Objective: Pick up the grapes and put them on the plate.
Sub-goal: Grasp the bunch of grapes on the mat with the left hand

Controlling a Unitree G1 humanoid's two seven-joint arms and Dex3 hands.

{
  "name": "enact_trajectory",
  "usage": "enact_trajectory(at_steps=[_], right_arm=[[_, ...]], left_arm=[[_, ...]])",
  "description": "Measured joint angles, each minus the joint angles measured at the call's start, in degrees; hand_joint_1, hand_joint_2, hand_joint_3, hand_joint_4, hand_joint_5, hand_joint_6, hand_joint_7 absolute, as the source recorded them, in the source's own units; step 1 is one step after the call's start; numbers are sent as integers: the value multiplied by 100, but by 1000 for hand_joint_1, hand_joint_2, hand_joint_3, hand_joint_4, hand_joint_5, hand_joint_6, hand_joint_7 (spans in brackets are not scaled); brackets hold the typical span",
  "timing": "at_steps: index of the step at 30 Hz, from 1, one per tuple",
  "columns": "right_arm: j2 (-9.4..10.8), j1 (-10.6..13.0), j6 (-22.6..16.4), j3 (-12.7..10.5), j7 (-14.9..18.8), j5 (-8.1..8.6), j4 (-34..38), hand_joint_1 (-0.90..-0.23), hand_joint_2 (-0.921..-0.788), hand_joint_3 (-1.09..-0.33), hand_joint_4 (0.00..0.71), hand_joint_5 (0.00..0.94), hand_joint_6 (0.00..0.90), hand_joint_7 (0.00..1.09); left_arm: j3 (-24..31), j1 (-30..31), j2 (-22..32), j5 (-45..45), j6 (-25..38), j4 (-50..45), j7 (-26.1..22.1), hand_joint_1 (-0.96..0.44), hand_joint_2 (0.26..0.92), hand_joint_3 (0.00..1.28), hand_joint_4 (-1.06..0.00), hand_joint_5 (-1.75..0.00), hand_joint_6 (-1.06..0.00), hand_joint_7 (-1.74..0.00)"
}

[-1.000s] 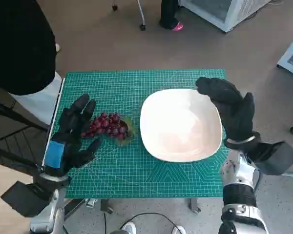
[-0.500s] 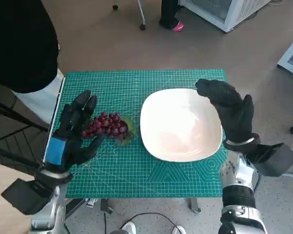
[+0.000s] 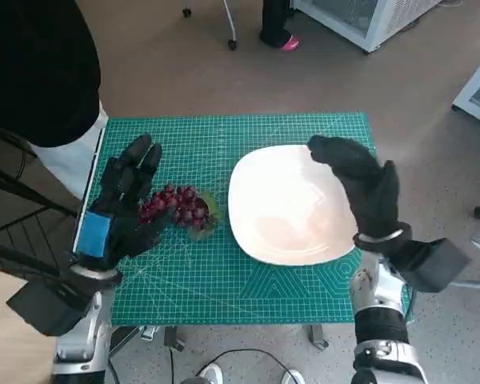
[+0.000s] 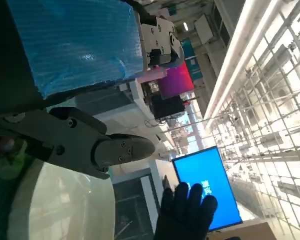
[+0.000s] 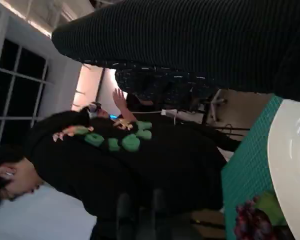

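Head view is evenly lit and sharp, soft shadows, mild wide-angle bending at the edges. Ceiling light strips (image 4: 250,55) blow out the left wrist view. Right wrist view is dim, grainy and blurry.

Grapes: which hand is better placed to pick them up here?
The left. The left hand hovers beside the grapes on the green mat, fingers apart and holding nothing. The right hand hovers over the far edge of the plate, away from the grapes.

The left hand (image 4: 75,75), blue-taped, points toward the white plate (image 4: 65,210), the gloved right hand (image 4: 187,210) beyond.
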Motion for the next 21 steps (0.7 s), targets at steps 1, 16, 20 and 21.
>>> enact_trajectory(at_steps=[1,16,20,21], right_arm=[[4,2,0,17,-18,-15,0,-526,-921,-572,383,2,467,3],[54,119,7,235,-197,-136,-106,-510,-921,-586,385,2,465,2],[54,147,11,270,-230,-136,-151,-512,-921,-587,384,1,464,1],[54,152,14,275,-235,-135,-159,-512,-921,-587,384,1,464,1]], left_arm=[[0,-24,0,0,-5,22,-2,-354,921,363,-171,-8,-9,-470],[2,-263,4,0,-207,392,-148,-385,921,348,-179,-7,-25,-462],[4,-276,13,-1,-214,431,-186,-388,921,346,-180,-7,-29,-459],[5,-276,15,-1,-214,435,-194,-389,921,346,-180,-7,-30,-457]])
